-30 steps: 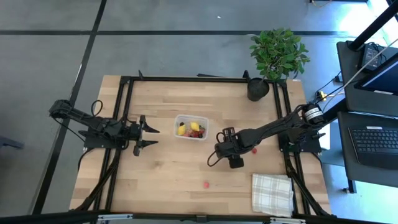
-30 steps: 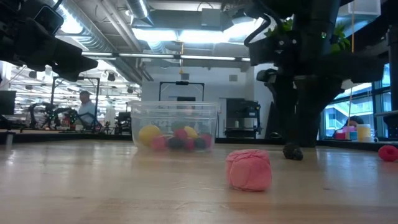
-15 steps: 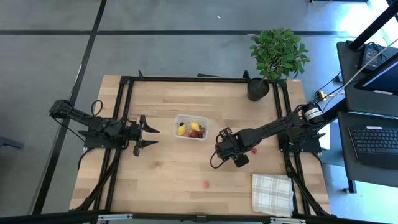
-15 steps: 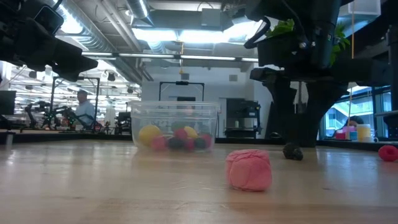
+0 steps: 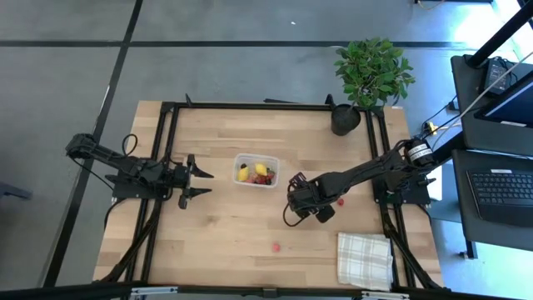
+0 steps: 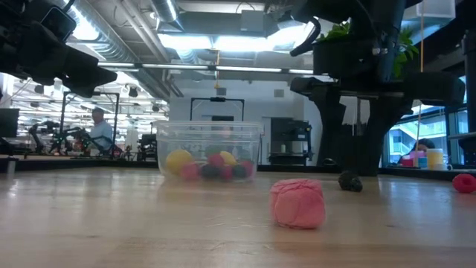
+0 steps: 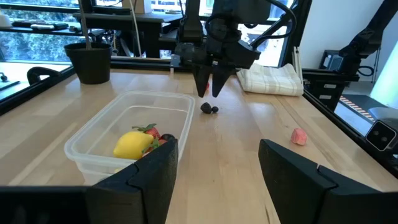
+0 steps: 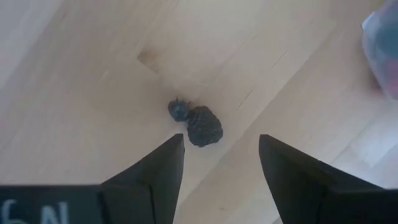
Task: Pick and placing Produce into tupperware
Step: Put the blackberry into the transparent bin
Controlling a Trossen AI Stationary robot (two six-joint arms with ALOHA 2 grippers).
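The clear tupperware (image 5: 256,171) stands mid-table and holds yellow, red and dark produce (image 7: 138,142). A small dark berry cluster (image 8: 199,124) lies on the wood to its right. My right gripper (image 5: 296,198) hangs open just above it, pointing steeply down, one finger on either side and neither touching. A pink piece (image 6: 297,202) lies near the front edge. A red piece (image 5: 341,200) lies to the right of the gripper. My left gripper (image 5: 200,179) waits open at the left, level, facing the tub.
A potted plant (image 5: 358,92) stands at the far right corner. A checked cloth (image 5: 364,258) lies at the near right corner. Bare wood stretches between the tub and the front edge. A person sits in the room behind, far off.
My right gripper has rolled about its own pointing line while staying above the dark berry cluster. Its fingers have stayed apart. The produce and the tub have not moved.
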